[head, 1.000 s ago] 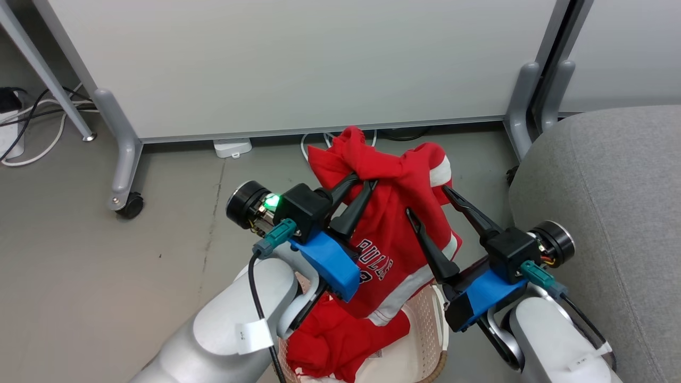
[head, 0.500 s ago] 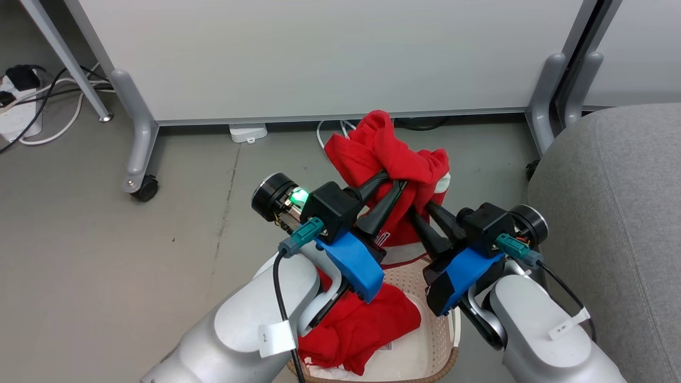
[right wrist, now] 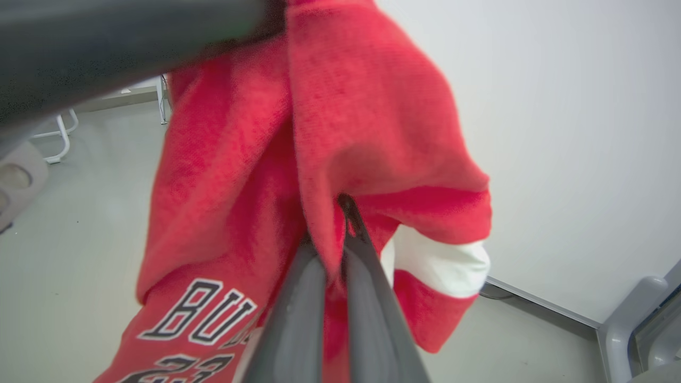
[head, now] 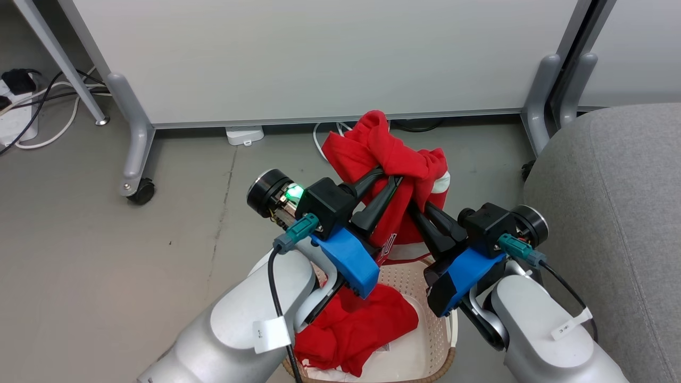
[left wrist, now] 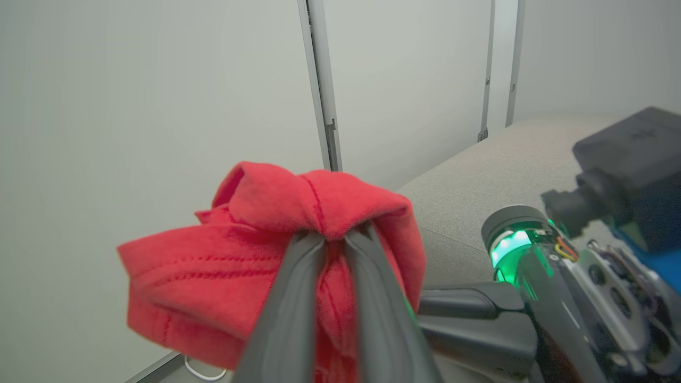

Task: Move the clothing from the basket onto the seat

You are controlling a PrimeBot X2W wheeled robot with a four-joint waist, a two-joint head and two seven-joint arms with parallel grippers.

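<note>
Both hands pinched on the lettered garment (head: 396, 154), held up over the basket (head: 433, 303)

My left hand (head: 387, 177) is clamped tight on a bunched fold near the top of it, and my right hand (head: 421, 208) is closed on the same garment just beside that, a bit lower, close to the white stripe. It hangs above the floor (head: 106, 239), and its lower edge comes down to the basket's far rim; can't tell if it touches. The plain red garment (head: 367, 330) lies crumpled inside the basket, under my left arm. The grey seat (head: 612, 213) is on my right, near the basket.
</note>
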